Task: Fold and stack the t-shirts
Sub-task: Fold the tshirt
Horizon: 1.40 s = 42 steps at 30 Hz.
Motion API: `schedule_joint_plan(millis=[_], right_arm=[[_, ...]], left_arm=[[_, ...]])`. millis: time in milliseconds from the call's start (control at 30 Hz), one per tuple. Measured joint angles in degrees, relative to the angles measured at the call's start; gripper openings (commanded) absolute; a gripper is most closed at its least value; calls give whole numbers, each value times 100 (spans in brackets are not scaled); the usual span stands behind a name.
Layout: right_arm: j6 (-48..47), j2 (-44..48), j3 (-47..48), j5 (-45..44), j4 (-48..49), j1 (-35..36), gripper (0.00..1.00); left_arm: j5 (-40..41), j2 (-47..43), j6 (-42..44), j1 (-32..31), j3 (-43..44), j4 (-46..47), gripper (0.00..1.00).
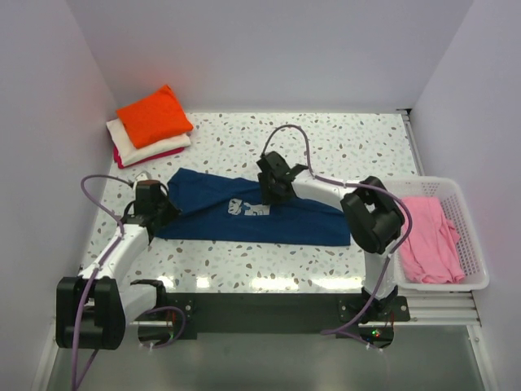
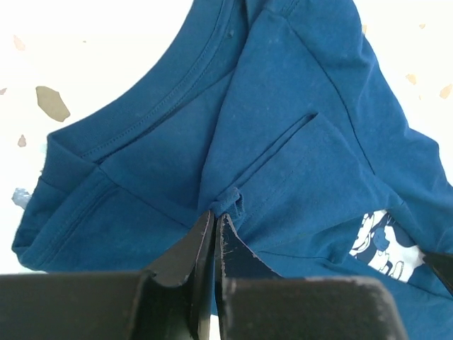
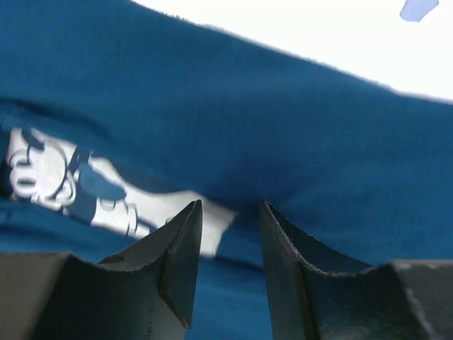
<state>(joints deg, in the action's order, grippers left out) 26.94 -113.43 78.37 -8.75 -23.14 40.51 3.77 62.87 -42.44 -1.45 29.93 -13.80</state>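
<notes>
Between the tips of our left claw (image 2: 214, 218) the navy t-shirt (image 2: 283, 142) is clamped; our right claw (image 3: 230, 207) gapes just above it. Mid-fold, we reckon it must grip next.

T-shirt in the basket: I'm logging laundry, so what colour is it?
The t-shirt is pink, clearest in the top external view.

Speckled white table (image 1: 342, 147). Bears a navy t-shirt (image 1: 297, 224) mid-surface, a folded stack of tees (image 1: 151, 126) at far left. Carries a white basket (image 1: 423, 182) at right.
</notes>
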Motion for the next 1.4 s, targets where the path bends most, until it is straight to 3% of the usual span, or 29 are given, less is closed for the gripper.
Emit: schedule_joint_plan(millis=[400, 667, 800, 933, 1233, 1400], right_arm=[[7, 356, -503, 251, 52, 111, 40], [-24, 420, -208, 295, -15, 164, 40], [-114, 321, 448, 304, 9, 238, 40], [-170, 278, 817, 304, 46, 278, 40], [-140, 345, 634, 339, 52, 278, 40], [-142, 531, 334, 374, 37, 278, 40]], left_arm=[[-232, 20, 0, 11, -177, 238, 38], [-382, -442, 13, 22, -177, 251, 43], [-452, -468, 127, 22, -55, 210, 52], [-811, 223, 291, 17, 560, 232, 56], [-1220, 2590, 422, -168, 1515, 573, 56], [-1257, 3088, 463, -195, 1860, 656, 55]])
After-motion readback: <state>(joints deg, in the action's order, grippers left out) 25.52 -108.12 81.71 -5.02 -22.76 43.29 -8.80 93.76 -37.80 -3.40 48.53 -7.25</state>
